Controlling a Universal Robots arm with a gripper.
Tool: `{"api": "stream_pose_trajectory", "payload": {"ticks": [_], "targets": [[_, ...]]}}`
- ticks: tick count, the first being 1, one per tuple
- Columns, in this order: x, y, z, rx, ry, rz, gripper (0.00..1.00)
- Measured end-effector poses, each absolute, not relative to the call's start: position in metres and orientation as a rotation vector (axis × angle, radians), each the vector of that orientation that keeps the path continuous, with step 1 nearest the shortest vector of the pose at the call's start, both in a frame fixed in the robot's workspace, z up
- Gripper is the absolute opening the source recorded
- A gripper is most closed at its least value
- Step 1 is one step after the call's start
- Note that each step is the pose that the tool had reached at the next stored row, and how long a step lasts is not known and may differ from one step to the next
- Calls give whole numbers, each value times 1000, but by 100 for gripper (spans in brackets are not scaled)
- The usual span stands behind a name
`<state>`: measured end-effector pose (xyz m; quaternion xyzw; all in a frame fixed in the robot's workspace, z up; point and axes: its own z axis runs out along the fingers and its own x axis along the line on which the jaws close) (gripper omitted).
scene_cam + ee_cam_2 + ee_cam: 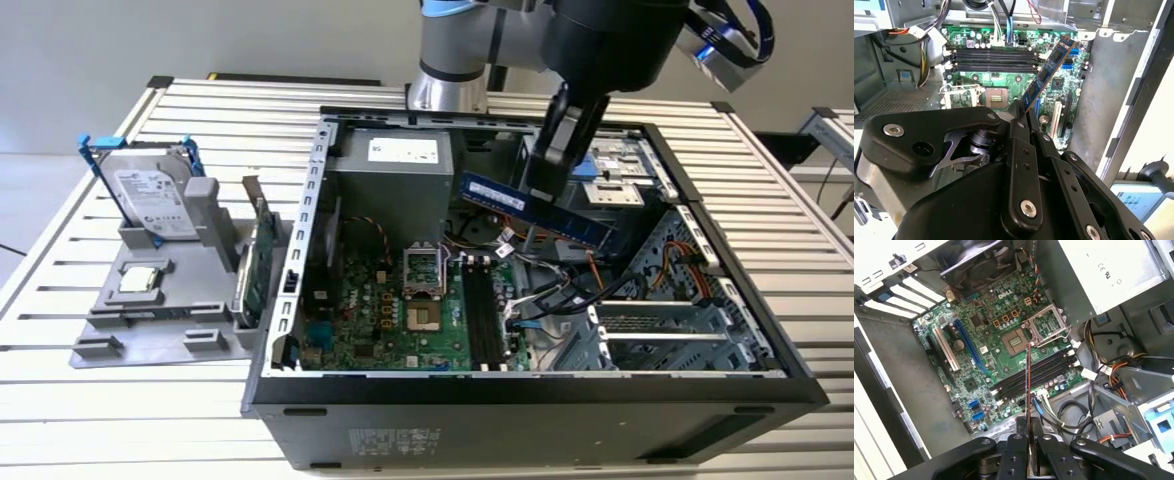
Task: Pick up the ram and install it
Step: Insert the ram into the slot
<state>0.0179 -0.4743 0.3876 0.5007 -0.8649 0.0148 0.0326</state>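
Pincer point(1025, 116) clamped on ram point(1050, 74) | ram's two ends stick out of pincer | hangs over open computer case point(534, 420)

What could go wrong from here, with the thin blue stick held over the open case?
The gripper holds the thin blue ram stick angled across the long black memory slots, so it may miss them. Loose blue and white cables beside the slots could snag it.
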Motion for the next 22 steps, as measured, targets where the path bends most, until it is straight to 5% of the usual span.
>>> {"api": "stream_pose_trajectory", "payload": {"ticks": [22], "targets": [[18,-474,388,1384,-2745,40,0]]}}
